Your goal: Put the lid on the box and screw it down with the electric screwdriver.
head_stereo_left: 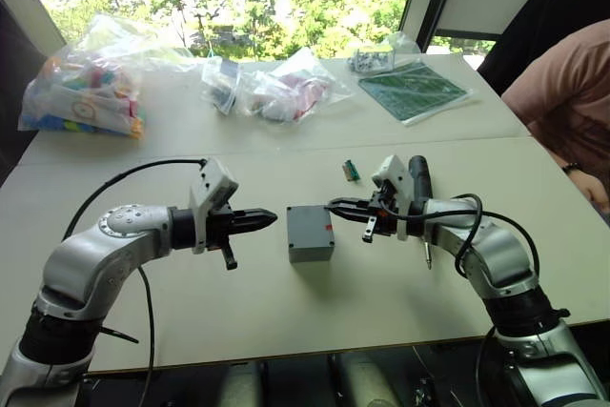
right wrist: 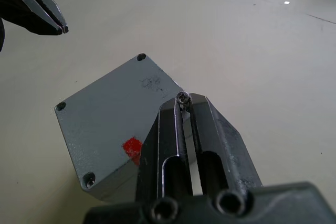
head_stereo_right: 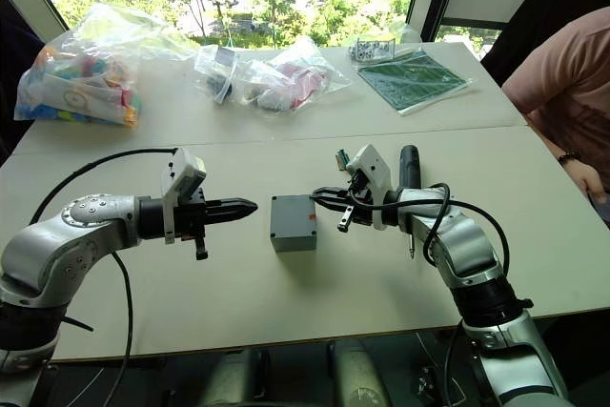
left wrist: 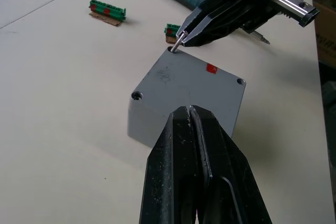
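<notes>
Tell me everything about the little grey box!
The grey box looks like plastic, with its lid on, a small red mark on top and screw holes at the corners. It sits flat on the white table, between both grippers. The right gripper holds a small screw at one corner hole. The left gripper hangs beside it, not touching.
</notes>
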Tool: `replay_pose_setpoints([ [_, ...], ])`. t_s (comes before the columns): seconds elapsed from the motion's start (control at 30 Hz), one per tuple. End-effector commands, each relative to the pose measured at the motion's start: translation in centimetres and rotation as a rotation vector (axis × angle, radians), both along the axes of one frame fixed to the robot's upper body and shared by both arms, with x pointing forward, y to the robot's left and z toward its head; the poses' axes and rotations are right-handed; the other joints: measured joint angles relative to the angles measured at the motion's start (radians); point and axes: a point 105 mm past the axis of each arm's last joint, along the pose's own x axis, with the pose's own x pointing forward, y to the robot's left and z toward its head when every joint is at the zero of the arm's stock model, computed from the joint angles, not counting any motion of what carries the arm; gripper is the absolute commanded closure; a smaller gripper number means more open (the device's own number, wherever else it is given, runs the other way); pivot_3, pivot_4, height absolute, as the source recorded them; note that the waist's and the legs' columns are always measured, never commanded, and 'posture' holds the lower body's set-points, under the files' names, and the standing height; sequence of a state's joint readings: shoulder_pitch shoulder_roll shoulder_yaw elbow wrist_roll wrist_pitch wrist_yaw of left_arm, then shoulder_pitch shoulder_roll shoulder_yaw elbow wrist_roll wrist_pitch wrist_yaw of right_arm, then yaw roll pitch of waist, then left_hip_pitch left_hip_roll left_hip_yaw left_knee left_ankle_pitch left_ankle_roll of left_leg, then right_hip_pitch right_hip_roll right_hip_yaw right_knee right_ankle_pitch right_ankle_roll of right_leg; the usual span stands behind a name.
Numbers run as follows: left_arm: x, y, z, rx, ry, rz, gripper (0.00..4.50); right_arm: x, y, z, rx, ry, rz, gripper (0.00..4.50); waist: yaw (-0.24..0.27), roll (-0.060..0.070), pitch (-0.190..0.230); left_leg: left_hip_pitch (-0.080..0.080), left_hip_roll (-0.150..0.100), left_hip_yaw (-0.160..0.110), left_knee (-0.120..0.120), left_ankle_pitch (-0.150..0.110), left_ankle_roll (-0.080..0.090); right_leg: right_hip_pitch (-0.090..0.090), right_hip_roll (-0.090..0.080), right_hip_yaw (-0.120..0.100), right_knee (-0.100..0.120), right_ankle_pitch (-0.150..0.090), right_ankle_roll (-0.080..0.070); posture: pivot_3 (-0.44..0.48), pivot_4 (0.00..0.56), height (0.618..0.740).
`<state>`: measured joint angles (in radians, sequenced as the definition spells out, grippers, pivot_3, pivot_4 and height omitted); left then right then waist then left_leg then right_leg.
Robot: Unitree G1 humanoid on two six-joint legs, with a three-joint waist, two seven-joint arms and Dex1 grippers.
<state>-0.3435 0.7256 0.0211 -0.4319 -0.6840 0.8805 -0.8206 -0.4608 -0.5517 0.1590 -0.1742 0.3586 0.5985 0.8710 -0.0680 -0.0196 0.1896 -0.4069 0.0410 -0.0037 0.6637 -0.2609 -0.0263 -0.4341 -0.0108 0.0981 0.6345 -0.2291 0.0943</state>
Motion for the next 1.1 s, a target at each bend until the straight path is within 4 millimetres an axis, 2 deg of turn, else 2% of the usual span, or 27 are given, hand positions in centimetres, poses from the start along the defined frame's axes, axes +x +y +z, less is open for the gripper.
replay_pose_setpoints([
  [0.03,-0.17,-0.22,0.48,-0.006,-0.035,-0.006,4.50,-0.12,0.28,1.26,-0.003,-0.050,0.025,4.46,0.000,0.000,0.000,0.000,0.000,0.000,0.000,0.000,0.000,0.000,0.000,0.000,0.000,0.000,0.000,0.000,0.150,0.740],
  [0.43,-0.19,-0.28,0.42,-0.011,-0.034,-0.002,4.50,0.50,0.04,1.20,-0.009,-0.049,0.001,4.46,0.000,0.000,0.000,0.000,0.000,0.000,0.000,0.000,0.000,0.000,0.000,0.000,0.000,0.000,0.000,0.000,0.150,0.740],
  [1.1,-0.19,-0.32,0.37,-0.013,-0.034,-0.001,4.50,0.27,-0.42,0.64,-0.035,-0.025,0.007,4.46,0.000,0.000,0.000,0.000,0.000,0.000,0.000,0.000,0.000,0.000,0.000,0.000,0.000,0.000,0.000,0.000,0.150,0.740],
])
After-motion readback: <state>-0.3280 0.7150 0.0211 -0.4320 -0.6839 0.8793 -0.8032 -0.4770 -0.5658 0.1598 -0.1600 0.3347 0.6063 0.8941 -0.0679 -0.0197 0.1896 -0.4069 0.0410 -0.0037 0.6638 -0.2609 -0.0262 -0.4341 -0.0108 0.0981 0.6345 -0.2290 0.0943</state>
